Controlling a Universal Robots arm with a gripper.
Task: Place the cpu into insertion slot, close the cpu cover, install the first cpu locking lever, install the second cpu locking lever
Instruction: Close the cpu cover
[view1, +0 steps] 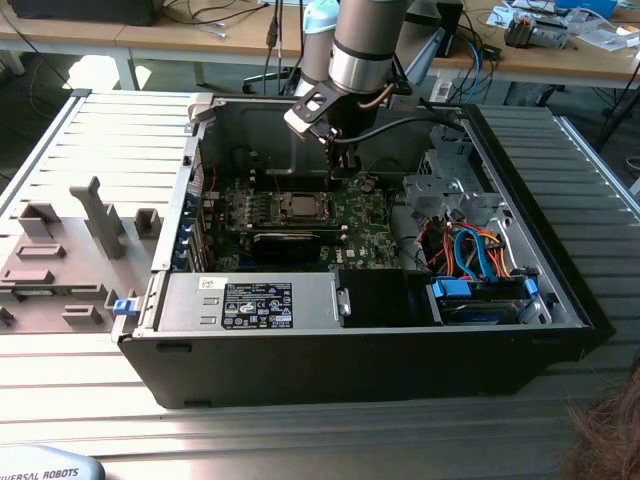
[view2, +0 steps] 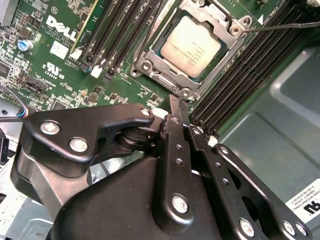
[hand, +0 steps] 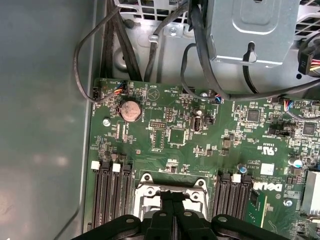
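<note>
The cpu (view2: 192, 46) lies flat in the motherboard socket with its silver-grey top up, and in the exterior view the cpu (view1: 300, 207) sits mid-board. The cpu cover (view2: 230, 27), a silvery frame, lies down around it. A thin lever rod (view2: 280, 25) runs from the socket's corner out across the memory slots. My gripper (view2: 180, 102) is shut with nothing between its fingers, its tips just off the socket's edge. The exterior view shows the gripper (view1: 338, 175) hanging inside the case, slightly toward that view's right of the socket. The gripper (hand: 173, 200) also overlaps the socket frame (hand: 145, 192) in the first wrist view.
Black memory slots (view2: 240, 75) flank the socket on both sides. A metal drive cage (view1: 450, 190) with orange and blue cables (view1: 470, 250) stands at the exterior view's right. The power supply (view1: 250, 300) lies along the case's front. Grey fixtures (view1: 60, 250) sit outside the case.
</note>
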